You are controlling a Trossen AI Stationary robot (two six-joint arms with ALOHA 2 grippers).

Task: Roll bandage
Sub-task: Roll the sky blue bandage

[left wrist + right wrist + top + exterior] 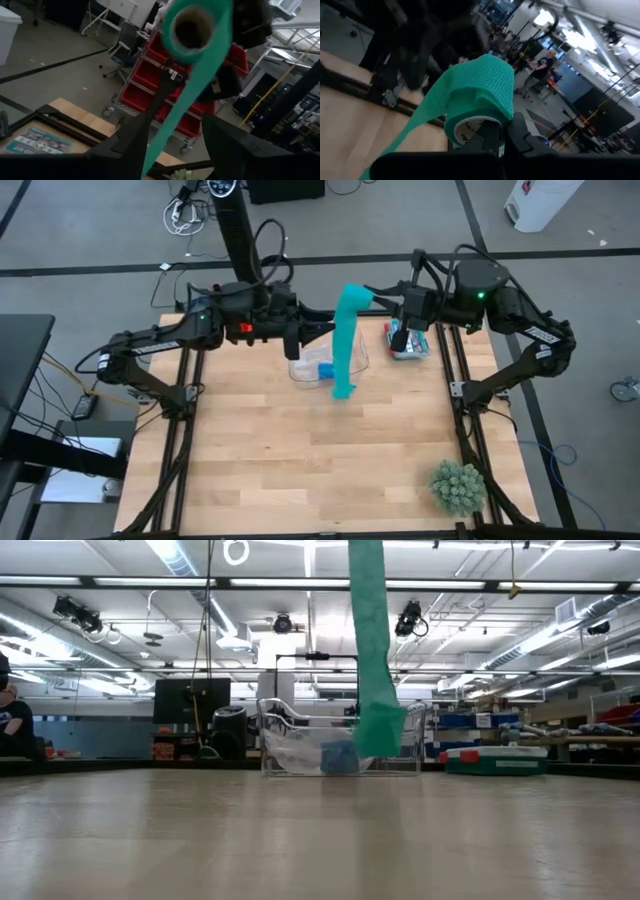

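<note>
Pale wooden tabletop (300, 460) lies below; the teal-green fabric bandage (347, 340) is dangled at twelve o'clock, pinched by the right gripper (372, 302) for winding, left gripper (293, 343) half open.

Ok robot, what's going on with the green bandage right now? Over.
Right gripper shut on bandage roll, held high. Left gripper open by the hanging strip. Tail dangles over clear bin. Nothing blocking.

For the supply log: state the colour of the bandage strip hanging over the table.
Teal-green bandage, clearest in the low view.
</note>
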